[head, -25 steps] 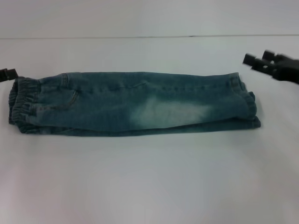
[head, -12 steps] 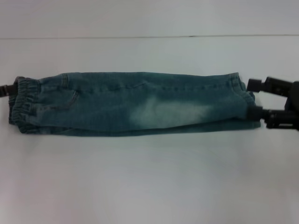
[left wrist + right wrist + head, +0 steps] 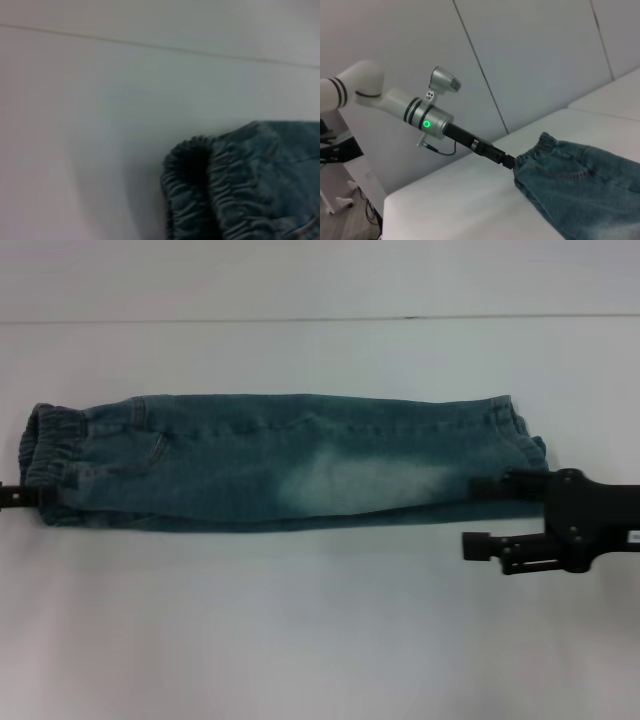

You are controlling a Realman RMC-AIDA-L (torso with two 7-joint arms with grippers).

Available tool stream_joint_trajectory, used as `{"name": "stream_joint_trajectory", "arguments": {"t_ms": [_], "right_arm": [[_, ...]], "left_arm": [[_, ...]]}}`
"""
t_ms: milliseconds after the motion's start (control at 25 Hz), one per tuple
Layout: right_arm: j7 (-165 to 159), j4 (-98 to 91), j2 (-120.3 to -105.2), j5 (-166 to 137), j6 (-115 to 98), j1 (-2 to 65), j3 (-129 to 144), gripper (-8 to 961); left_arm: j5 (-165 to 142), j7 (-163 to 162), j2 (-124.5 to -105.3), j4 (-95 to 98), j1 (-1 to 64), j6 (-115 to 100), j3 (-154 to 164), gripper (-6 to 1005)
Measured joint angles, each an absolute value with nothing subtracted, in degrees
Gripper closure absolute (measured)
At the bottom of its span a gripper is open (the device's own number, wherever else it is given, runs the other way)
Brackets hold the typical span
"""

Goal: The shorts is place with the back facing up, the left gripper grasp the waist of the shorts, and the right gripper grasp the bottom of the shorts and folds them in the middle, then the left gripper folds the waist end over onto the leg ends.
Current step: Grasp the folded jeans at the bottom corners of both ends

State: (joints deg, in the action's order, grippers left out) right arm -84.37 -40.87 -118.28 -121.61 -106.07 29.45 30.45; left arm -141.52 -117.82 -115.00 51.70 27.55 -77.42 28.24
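The denim shorts lie flat across the middle of the white counter. At mid-right, the right claw gapes wide around the leg ends. At far left, the left claw touches the waist; its opening cannot be judged.

A: Where is the right gripper?
B: Low at the right side of the head view, reaching inward, its two fingers spread apart, one finger farther from the robot and one nearer.

A: And the left gripper?
B: Only its dark tip shows at the left edge there. From the right wrist view, the left arm stretches out straight, a green ring lit on its wrist.
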Motion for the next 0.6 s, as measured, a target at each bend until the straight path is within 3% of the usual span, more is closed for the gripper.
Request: {"name": "stream_joint_trajectory", "arguments": {"t_ms": [600], "right_arm": [[-84.4,-37.8,-118.92,-122.0,-100.5,30.6,33.3,6]], "left_arm": [[-143.8,-117.8,-117.16,52.4,28.8,-67.9,36.1,51]]}}
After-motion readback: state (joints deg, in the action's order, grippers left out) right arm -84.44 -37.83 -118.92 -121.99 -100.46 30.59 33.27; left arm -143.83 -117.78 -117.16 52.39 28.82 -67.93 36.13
